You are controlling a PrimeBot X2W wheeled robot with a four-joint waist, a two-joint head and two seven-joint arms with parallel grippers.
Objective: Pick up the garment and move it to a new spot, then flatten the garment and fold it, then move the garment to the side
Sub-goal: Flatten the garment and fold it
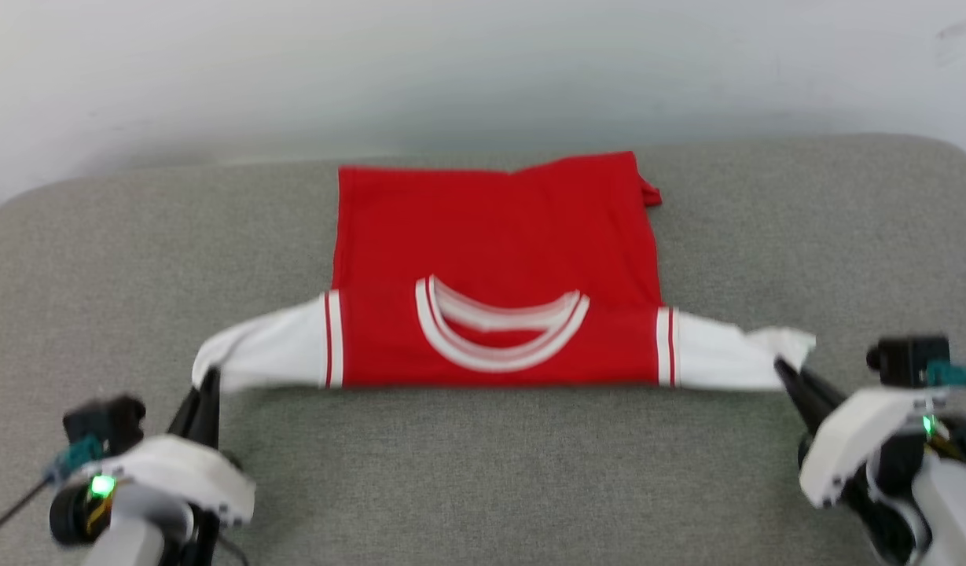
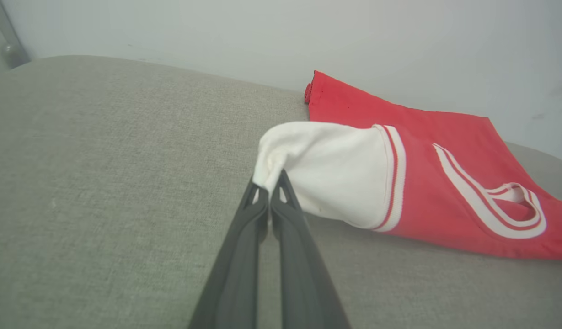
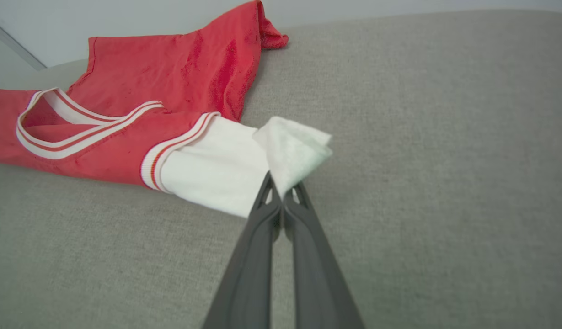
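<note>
the garment [image 1: 494,244] lay spread on the grey cushion [image 1: 483,472], collar toward the robot. the left gripper [image 1: 207,381] pinched one white sleeve tip, the right gripper [image 1: 783,366] pinched the other, both sleeves stretched outward.

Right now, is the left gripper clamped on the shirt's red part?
No, the left gripper is shut on the tip of the white sleeve of the shirt, not its red cloth.

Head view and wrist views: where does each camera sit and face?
Head view: on the head, looking down at the garment on the grey cushion; left gripper and right gripper at the lower corners.
Left wrist view: along its fingers, shut on a white sleeve.
Right wrist view: likewise, other sleeve.
Shared: the striped collar.
</note>
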